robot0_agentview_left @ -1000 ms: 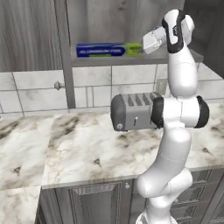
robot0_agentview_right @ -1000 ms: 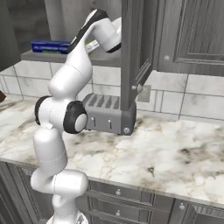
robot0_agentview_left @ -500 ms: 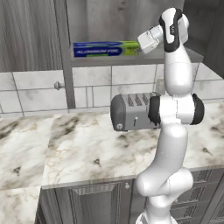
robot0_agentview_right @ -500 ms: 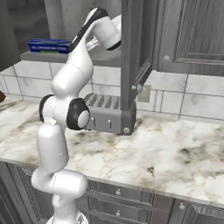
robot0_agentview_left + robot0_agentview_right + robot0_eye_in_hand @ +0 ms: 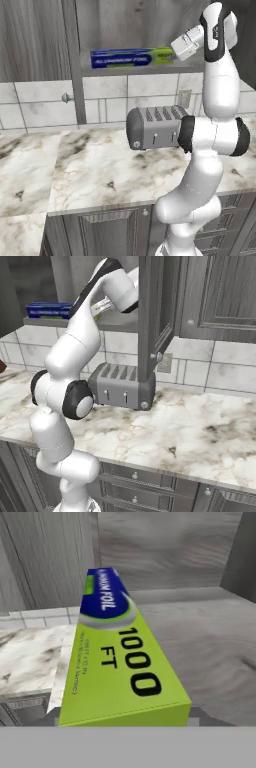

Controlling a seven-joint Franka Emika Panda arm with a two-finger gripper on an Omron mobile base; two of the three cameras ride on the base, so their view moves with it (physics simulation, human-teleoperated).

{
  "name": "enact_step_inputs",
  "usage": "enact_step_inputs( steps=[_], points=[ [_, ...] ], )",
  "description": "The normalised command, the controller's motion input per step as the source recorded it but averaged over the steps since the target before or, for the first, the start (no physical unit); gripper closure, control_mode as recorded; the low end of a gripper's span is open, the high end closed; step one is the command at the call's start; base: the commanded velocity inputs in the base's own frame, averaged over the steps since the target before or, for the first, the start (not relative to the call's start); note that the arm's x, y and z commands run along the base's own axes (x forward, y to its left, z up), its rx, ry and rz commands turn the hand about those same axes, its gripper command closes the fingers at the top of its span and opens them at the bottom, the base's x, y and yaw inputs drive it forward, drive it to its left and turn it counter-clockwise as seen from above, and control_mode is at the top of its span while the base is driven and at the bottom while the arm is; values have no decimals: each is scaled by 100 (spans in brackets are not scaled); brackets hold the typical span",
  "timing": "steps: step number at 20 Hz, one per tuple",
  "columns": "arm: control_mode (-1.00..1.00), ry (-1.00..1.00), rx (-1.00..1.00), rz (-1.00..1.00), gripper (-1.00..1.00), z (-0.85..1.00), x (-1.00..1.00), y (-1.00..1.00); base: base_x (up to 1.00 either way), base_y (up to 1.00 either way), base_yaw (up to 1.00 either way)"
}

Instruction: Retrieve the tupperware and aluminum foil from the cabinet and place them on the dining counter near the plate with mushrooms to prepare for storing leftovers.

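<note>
The aluminum foil (image 5: pixel 129 57), a long blue carton with a yellow-green end, lies along the front of the open cabinet's shelf (image 5: pixel 150 72). My gripper (image 5: pixel 173 51) is at its yellow-green end and shut on it. In the right base view the foil's blue part (image 5: pixel 47 308) sticks out to the left of the gripper (image 5: pixel 98 308). In the hand view the foil (image 5: pixel 115 657) runs away from the camera, and its near end covers my fingertips. The tupperware, dining counter and plate with mushrooms are out of view.
A grey slotted toaster (image 5: pixel 155 127) stands on the marble counter (image 5: pixel 85 175) against the tiled wall, right below the shelf. The open cabinet door (image 5: pixel 150 311) hangs edge-on in front of the toaster (image 5: pixel 120 387). Dark base cabinets (image 5: pixel 150 491) sit under the counter.
The jaws have closed on the foil's yellow-green end. The carton has shifted slightly forward. The arm has drawn back with it.
</note>
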Motion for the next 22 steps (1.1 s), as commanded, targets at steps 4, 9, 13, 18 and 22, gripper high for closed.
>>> enact_step_inputs(
  steps=[4, 9, 13, 18, 22],
  points=[
    [-100, 1, -16, -15, 100, 0, -100, 0, 0, 0, 0],
    [-100, 1, -13, -8, 100, 16, -100, 0, 0, 0, 0],
    [-100, 0, -3, 0, 100, 21, -100, -5, 0, 0, 0],
    [-100, 16, -20, 0, 100, -36, -100, -5, 0, 0, 0],
    [-100, 42, -30, -11, 100, -79, -53, -21, 0, 0, 0]
  ],
)
